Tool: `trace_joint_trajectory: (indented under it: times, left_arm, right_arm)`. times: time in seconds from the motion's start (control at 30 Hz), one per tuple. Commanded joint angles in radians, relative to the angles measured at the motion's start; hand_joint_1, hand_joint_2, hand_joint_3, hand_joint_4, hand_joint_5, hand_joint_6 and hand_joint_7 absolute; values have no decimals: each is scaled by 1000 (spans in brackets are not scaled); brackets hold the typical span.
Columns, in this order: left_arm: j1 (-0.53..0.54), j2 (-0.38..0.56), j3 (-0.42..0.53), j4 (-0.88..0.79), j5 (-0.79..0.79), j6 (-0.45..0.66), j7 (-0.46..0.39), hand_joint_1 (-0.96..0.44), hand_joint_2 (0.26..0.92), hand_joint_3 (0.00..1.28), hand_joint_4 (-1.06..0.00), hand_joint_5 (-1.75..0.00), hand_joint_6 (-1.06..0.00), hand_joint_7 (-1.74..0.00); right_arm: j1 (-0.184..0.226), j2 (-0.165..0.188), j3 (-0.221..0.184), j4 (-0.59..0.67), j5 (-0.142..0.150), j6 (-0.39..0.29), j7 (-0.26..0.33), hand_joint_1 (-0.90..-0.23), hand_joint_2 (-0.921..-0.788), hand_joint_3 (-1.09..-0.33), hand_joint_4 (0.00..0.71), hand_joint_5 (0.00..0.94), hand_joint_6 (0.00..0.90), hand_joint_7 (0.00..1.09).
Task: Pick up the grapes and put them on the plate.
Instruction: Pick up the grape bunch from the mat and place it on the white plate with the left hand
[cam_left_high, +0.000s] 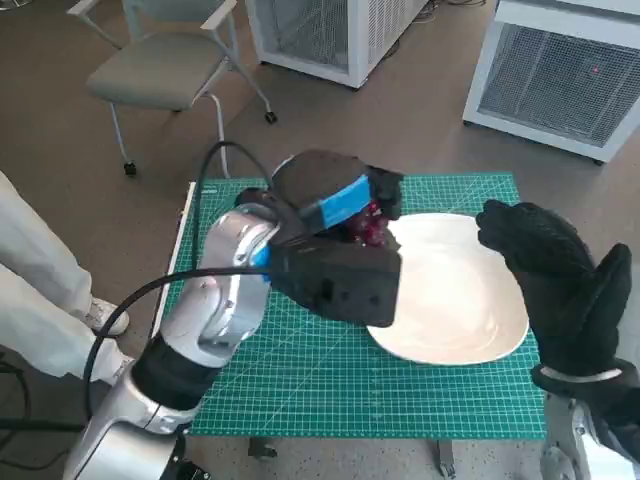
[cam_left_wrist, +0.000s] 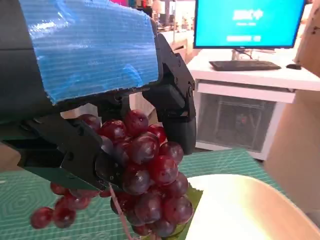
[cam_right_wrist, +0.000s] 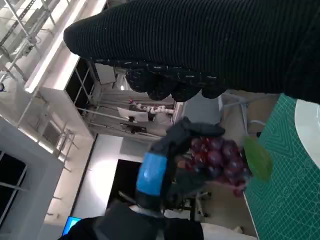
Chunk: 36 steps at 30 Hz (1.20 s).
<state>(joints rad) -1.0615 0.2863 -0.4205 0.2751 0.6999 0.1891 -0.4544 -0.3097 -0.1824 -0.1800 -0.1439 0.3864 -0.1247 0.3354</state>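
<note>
Left hand (cam_left_wrist: 100, 100) gripped the grapes (cam_left_wrist: 142, 175), lifted above the mat by the plate's (cam_left_high: 470, 300) rim nearest the far-left corner. Right hand (cam_left_high: 560, 280) hovered empty, fingers spread. Best: carry further over plate centre, lower gently before letting go.

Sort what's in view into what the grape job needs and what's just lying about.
Job: grapes, held by the left hand; white plate; right hand, holding nothing.
Lying about: green cutting mat, chair, monitor, keyboard.

A bunch of dark red grapes (cam_left_wrist: 145, 175) hangs above the edge of a white plate (cam_left_high: 470, 300).
</note>
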Motion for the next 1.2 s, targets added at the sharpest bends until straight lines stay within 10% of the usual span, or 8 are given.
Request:
trace_joint_trajectory:
  times: [0.03,0.67,1.2]
  left_arm:
    - [-87,-63,-24,63,1,-16,22,4,916,69,-659,-1369,-714,-896]
    - [-224,-218,-56,522,-29,-309,286,1,919,102,-616,-1105,-634,-1290]
    - [-232,-249,-72,583,-39,-310,242,1,921,147,-619,-1233,-514,-1286]
  right_arm:
    - [28,4,-4,-4,-4,5,-11,-335,-921,-598,458,826,253,975]
    - [42,7,-19,-18,1,8,-20,-337,-921,-595,464,817,257,972]
    - [52,6,-25,-31,-5,5,-37,-329,-921,-598,470,809,259,968]
